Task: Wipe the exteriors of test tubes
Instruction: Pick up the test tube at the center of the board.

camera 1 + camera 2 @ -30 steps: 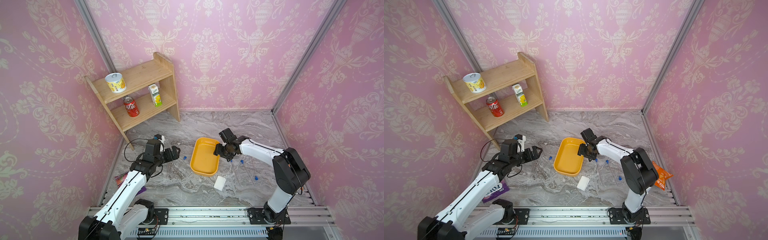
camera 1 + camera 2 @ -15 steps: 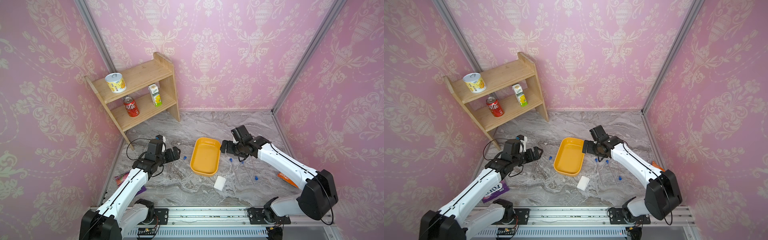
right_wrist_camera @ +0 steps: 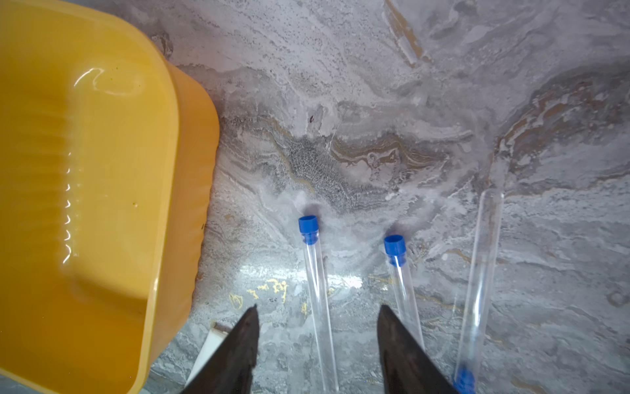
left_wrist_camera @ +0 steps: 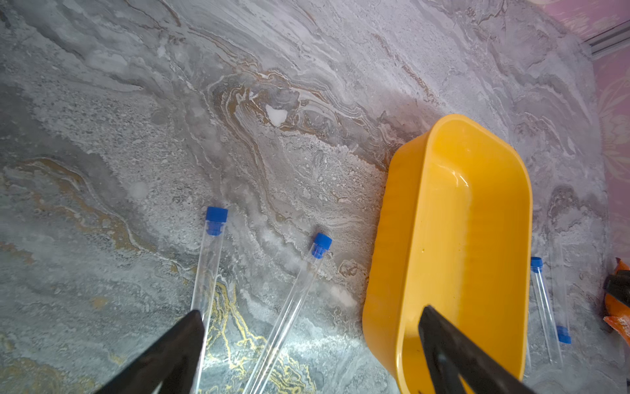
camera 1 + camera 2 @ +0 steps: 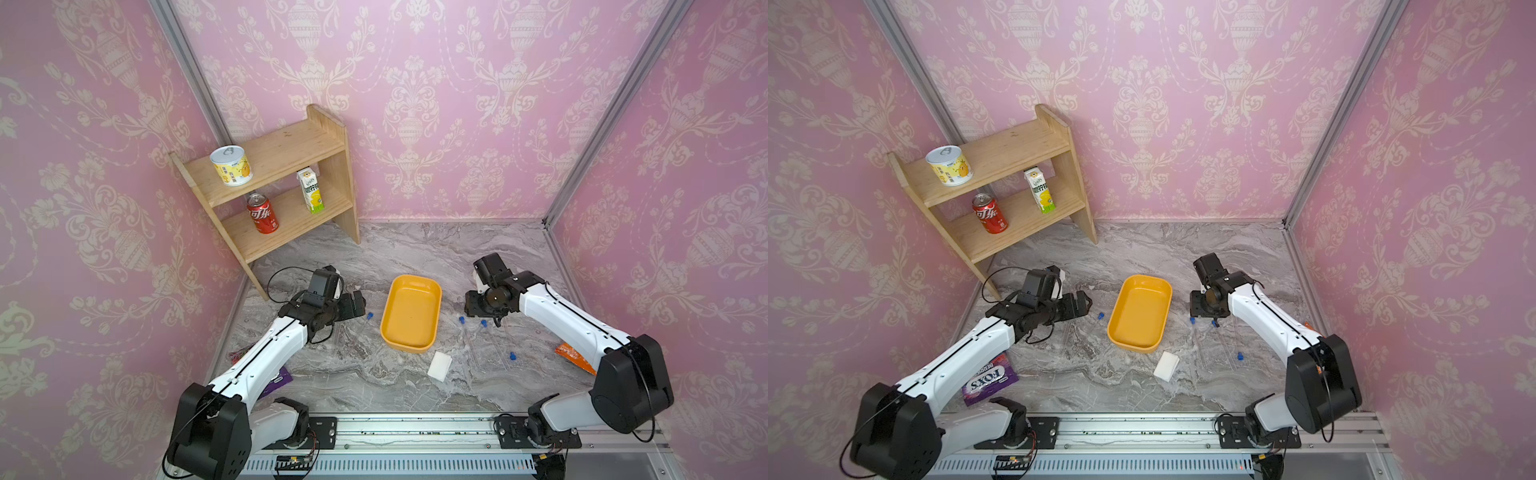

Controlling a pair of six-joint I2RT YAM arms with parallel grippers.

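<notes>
Right wrist view, query: state of the right fingers [image 3: 238,351]?
Reply: Partly spread, gripping nothing. One test tube [image 3: 317,290] lies flat on the desk [image 3: 375,102] between the two tips, blue cap ahead of them. A second tube [image 3: 404,283] passes under one finger; contact there cannot be confirmed. A third tube [image 3: 484,266] lies just beside the second, cap end reversed.
Query: state of the left fingers [image 4: 170,354]?
Reply: Spread wide, empty, above the desk. Two further tubes [image 4: 296,300] lie below them, caps pointing forward, beside the yellow tray [image 4: 460,238].
Query: layout in both top views?
Reply: The tray stands mid-desk, with two tubes on the left arm's side and three on the right arm's side. The white pad [image 5: 439,365] lies flat just off the tray's front corner, apart from both arms.
</notes>
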